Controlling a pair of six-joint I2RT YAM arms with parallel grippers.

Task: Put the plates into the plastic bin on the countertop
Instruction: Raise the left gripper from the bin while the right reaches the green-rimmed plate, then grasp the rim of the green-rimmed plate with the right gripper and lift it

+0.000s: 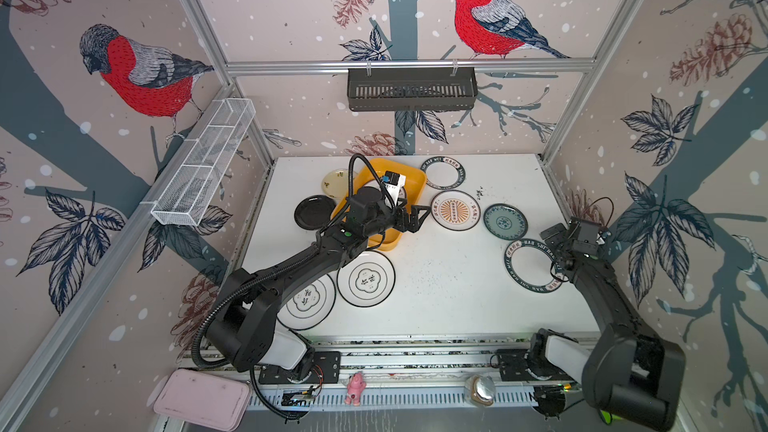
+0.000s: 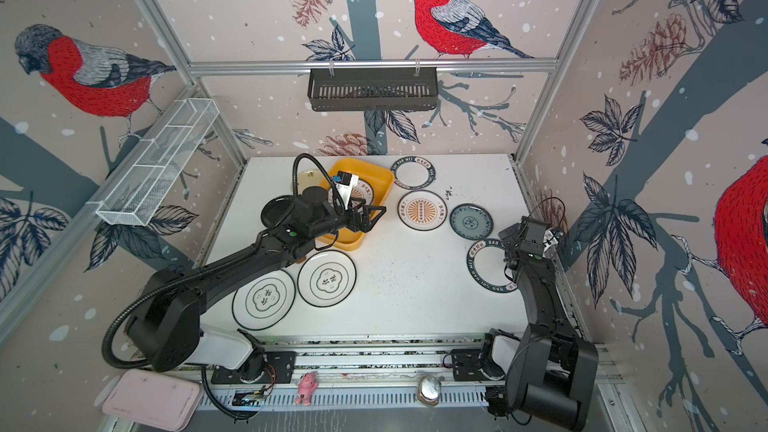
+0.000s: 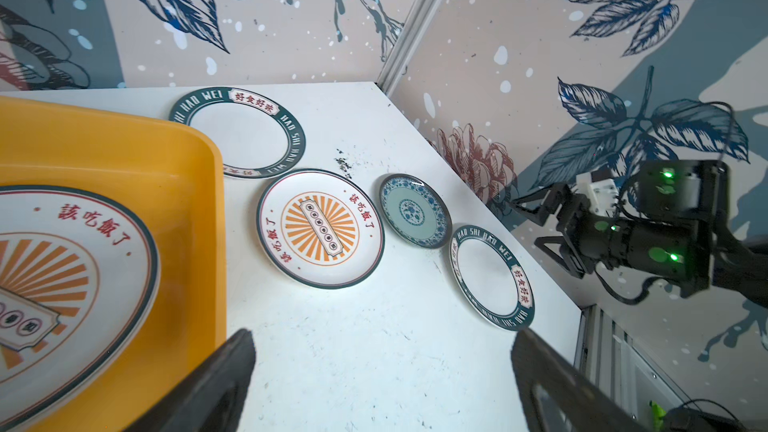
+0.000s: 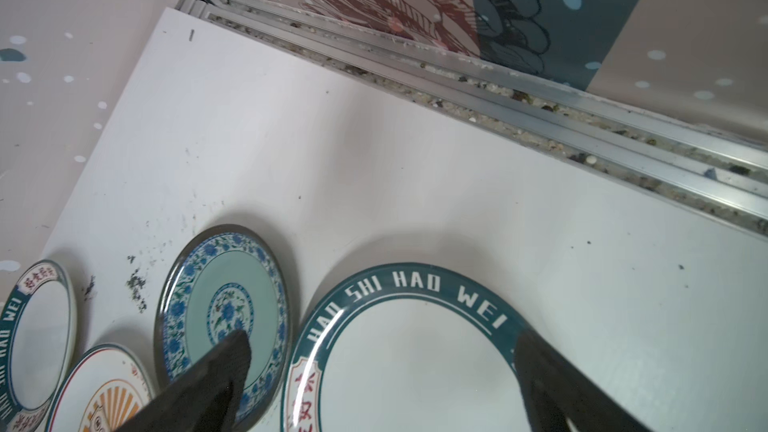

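Inspection of the desk.

Plastic bin: sat on the desk at upper centre of both top views, toward the back edge. One sunburst plate lay flat inside it. Whether another lay beneath could not be told.

Left claw: jaws spread wide, nothing between them. In both top views it hung at mid-frame over the bin's right-hand rim. The left wrist view showed both fingers with only bare desk between them.

Right claw: jaws likewise wide apart and empty. It hung at the right of the frame, above the far edge of a lettered plate lying near the desk's right edge. No contact with that plate was seen in the right wrist view.

Plates on the desk outside the bin:
- Right of the bin, a second lettered plate at the back.
- In front of it, a second sunburst plate.
- A teal plate, just to that one's right.
- Left of the bin, a cream plate at the back and a black plate in front of it, both close against the bin.
- In the lower centre of the frame, a black-rimmed white plate.
- To its left, its twin, partly covered by the left arm.

All lay flat and upright.
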